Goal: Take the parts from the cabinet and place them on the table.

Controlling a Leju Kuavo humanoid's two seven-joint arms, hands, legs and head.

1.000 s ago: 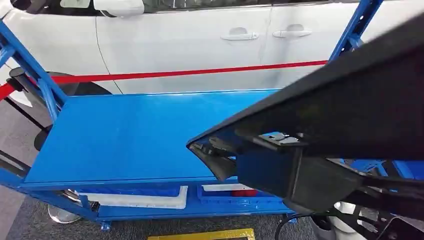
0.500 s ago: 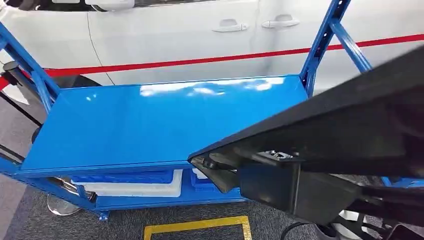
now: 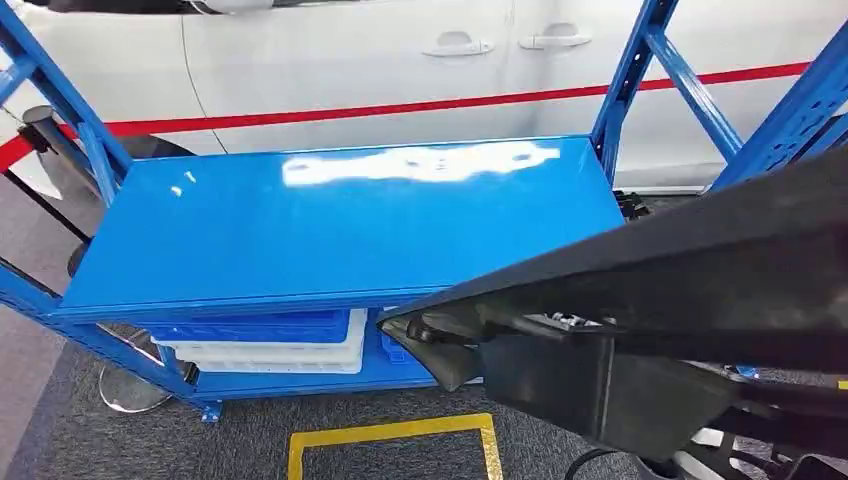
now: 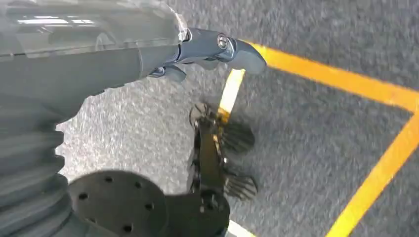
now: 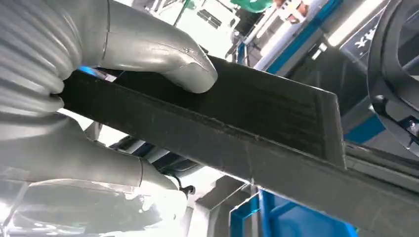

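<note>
Right hand (image 5: 84,98) grips long black part (image 5: 257,123): thumb pressed on upper face, fingers beneath. In head view, black part (image 3: 700,270) spans near right corner of blue table (image 3: 300,230), raised above its top. Left hand (image 4: 148,54) hangs over grey floor (image 4: 321,138), fingers loosely extended, holding nothing.

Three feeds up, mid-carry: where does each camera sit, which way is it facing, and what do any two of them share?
Head view: high on the body, facing forward and down at the blue shelf table, a white car behind it; the long black part crosses the lower right.
Left wrist view: behind the left hand, looking down at grey floor with yellow tape; the hand holds nothing.
Right wrist view: behind the right hand, which grips the black part.
Shared: head and right wrist views both show the black part.
</note>
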